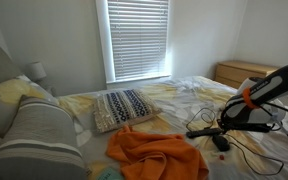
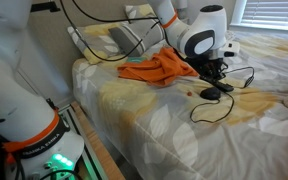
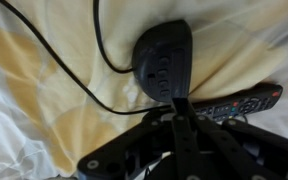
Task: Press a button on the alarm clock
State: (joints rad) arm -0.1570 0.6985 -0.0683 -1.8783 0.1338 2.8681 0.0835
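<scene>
Claw (image 3: 174, 108) comes in from the bottom of the wrist view with its two fingers drawn together into one dark tip, nothing held between them. That tip sits at the near edge of the alarm clock (image 3: 164, 58); whether it actually touches the casing cannot be told. The alarm clock is a small black rounded box lying on the bed (image 3: 44, 90), which is covered in yellow-and-white bedding. A thin black cord (image 3: 102, 50) loops away from the alarm clock's side and trails across the sheet. Just beside the alarm clock, on the other side from the cord, lies a slim black remote (image 3: 246, 102) with rows of small buttons. In an exterior view the claw (image 2: 213, 74) hangs just over the alarm clock (image 2: 212, 94), and a crumpled orange cloth (image 2: 159, 68) lies near the alarm clock.
</scene>
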